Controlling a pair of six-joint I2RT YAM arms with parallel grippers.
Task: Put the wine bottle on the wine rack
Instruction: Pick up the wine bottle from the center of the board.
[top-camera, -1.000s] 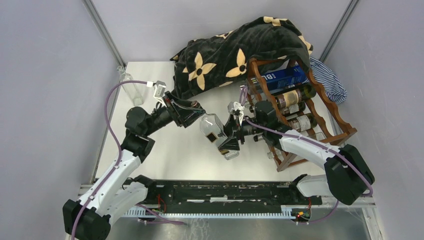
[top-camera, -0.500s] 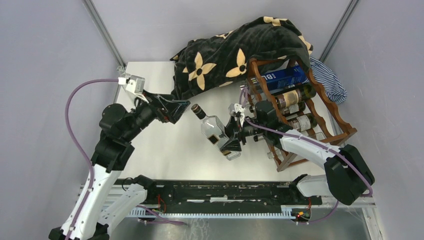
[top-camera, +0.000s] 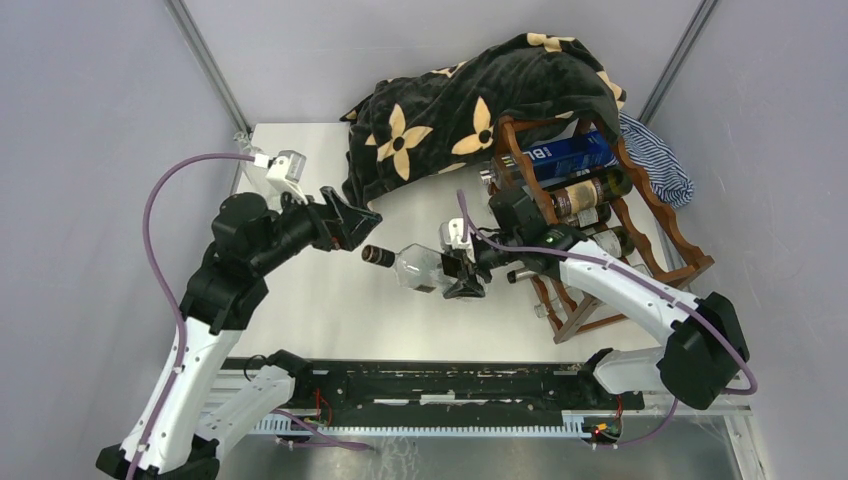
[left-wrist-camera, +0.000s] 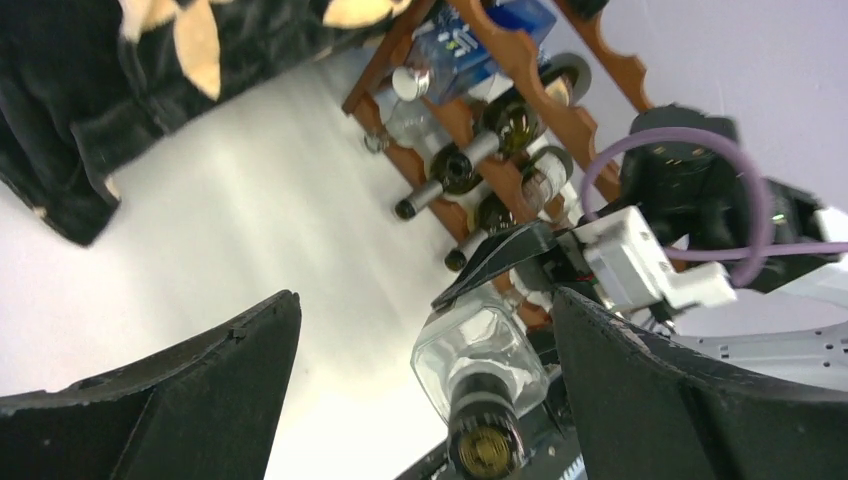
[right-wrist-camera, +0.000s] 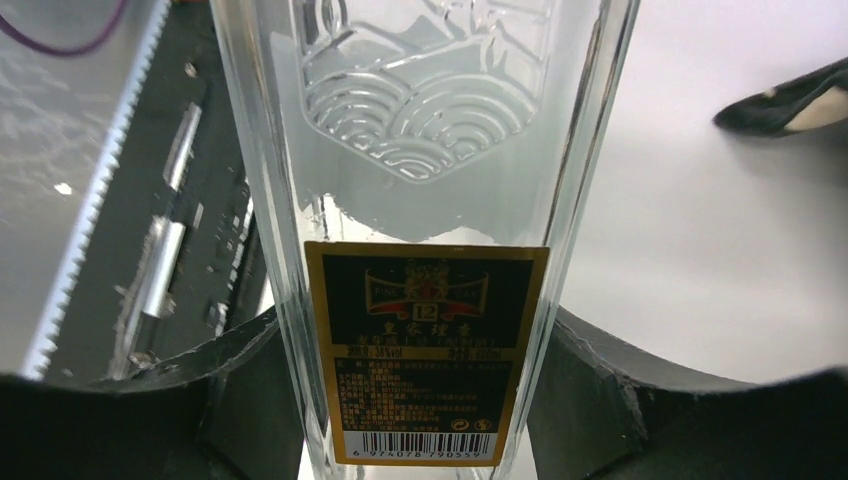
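Observation:
My right gripper (top-camera: 462, 272) is shut on a clear square glass bottle (top-camera: 418, 267) with a dark cap and a black-and-gold label (right-wrist-camera: 425, 350). It holds the bottle lying level above the table, cap pointing left. My left gripper (top-camera: 355, 222) is open and empty, just left of the cap and apart from it. In the left wrist view the bottle (left-wrist-camera: 478, 370) sits between my spread fingers, cap toward the camera. The dark reddish-brown wine rack (top-camera: 640, 225) stands at the right and holds several bottles; it also shows in the left wrist view (left-wrist-camera: 500, 150).
A black blanket with tan flowers (top-camera: 470, 105) is draped over the rack's far end and the table's back. A striped cloth (top-camera: 655, 160) lies behind the rack. A clear empty bottle (top-camera: 262, 180) stands at the table's far left edge.
My left gripper let go of the bottle's neck and drew back to the left. My right gripper swung the bottle from a slant to level, cap pointing left.

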